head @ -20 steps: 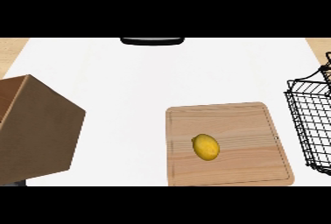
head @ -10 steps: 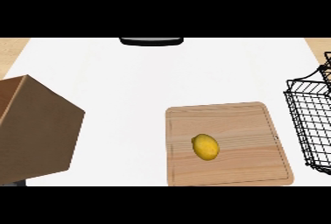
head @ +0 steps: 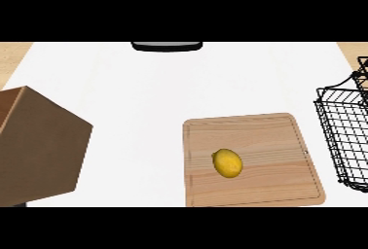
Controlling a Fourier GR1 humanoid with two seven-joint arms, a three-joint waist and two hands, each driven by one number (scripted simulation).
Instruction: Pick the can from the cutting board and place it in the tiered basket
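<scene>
A wooden cutting board [head: 251,160] is lying on the white surface [head: 179,82], and a yellow lemon-like thing [head: 228,163] is sitting near its middle where a can would be. A black wire basket [head: 345,136] is standing just right of the board. A brown box [head: 36,146] is sitting at the left. Neither hand is showing, so their state cannot be told.

White counter top [head: 179,87] spans most of the view. Brown box [head: 36,146] sits at the left edge, tilted, one corner pointing toward the counter's middle. Dark, shallow object [head: 167,46] at the far edge, cut off by the frame; identity not determinable. Tan surface [head: 13,53] borders the counter at both far corners.
</scene>
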